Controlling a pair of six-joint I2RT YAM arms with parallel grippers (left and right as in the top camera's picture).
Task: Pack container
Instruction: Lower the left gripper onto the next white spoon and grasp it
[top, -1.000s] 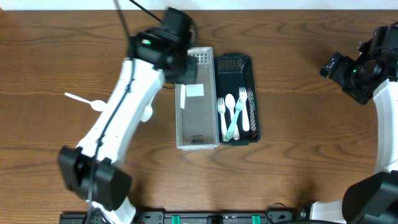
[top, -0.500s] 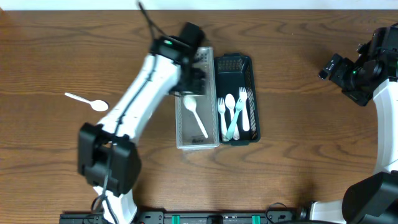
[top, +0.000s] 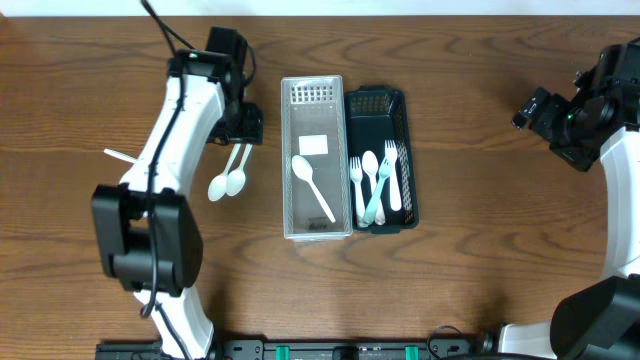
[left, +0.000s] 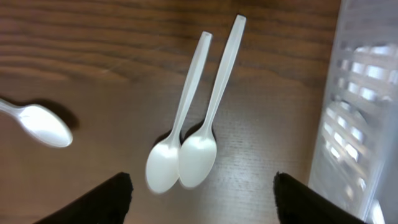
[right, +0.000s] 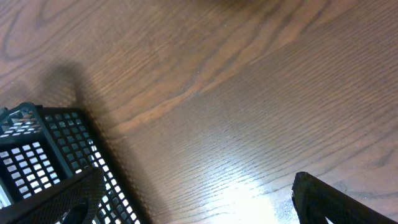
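A clear plastic container (top: 289, 150) stands mid-table with one white spoon (top: 313, 188) lying in it. Beside it on the right is a dark green basket (top: 409, 140) holding several white forks and spoons (top: 377, 185). Two white spoons (top: 229, 175) lie side by side on the wood left of the container. My left gripper (top: 243, 124) hovers over them, open and empty. In the left wrist view the pair of spoons (left: 186, 152) lies just beyond my gripper (left: 202, 199), with the container wall (left: 364, 106) at the right. My right gripper (top: 556, 112) is open at the far right.
A third loose spoon (top: 118, 156) lies at the far left, partly behind my left arm, and shows as a spoon bowl (left: 42, 125) in the left wrist view. The right wrist view shows bare wood, the basket's corner (right: 43, 152) and my right gripper (right: 199, 202).
My left arm has swung from over the container to the table on its left. It opened and left one spoon in the container. The right arm is unmoved.
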